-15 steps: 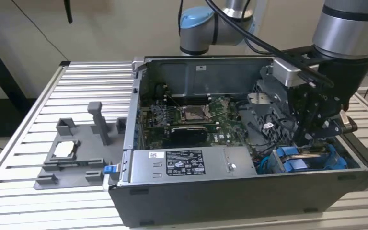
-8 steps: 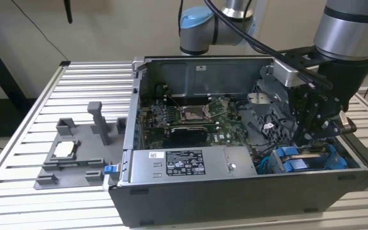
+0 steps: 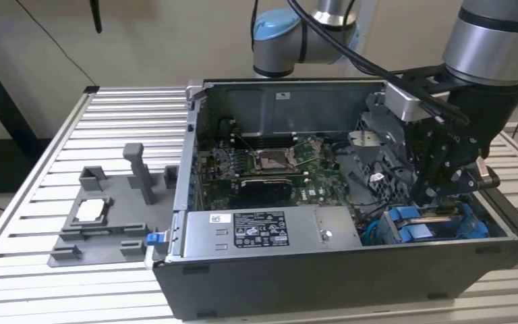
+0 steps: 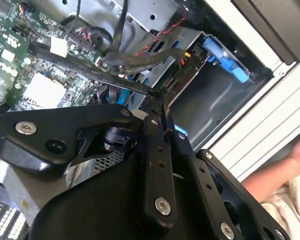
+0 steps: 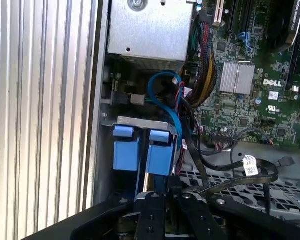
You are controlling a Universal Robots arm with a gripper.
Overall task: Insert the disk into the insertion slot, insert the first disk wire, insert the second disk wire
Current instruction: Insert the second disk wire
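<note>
The black gripper (image 4: pixel 157 107), pinched shut on a thin black flat wire (image 4: pixel 90 70), risks bending it if misaligned below.

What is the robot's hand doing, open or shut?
The hand is shut on a black wire, down beside the blue disk carriers.
</note>
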